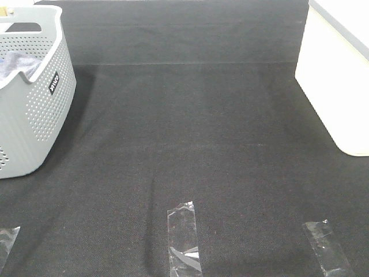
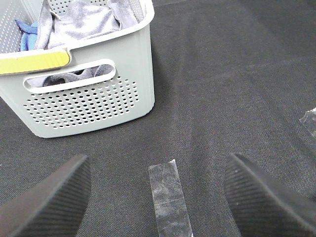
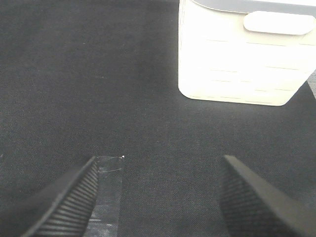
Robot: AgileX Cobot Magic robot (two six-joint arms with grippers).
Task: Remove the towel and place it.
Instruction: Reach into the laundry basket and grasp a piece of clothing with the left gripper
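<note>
The grey-lavender towel (image 2: 86, 22) lies bunched inside the grey perforated basket (image 2: 89, 106); a fold shows through the handle slot. In the exterior high view the basket (image 1: 34, 109) stands at the left edge with a bit of towel (image 1: 20, 64) showing inside. A bright blue cloth (image 2: 27, 32) lies beside the towel in the basket. My left gripper (image 2: 158, 197) is open and empty, high over the black cloth, short of the basket. My right gripper (image 3: 158, 197) is open and empty, facing a white bin. Neither arm shows in the exterior high view.
A white bin (image 1: 340, 75) stands at the right edge; it also shows in the right wrist view (image 3: 242, 54). Clear tape strips (image 1: 184, 236) (image 1: 327, 247) lie on the black table cloth (image 1: 190, 133) near the front; one strip (image 2: 169, 200) lies between my left fingers.
</note>
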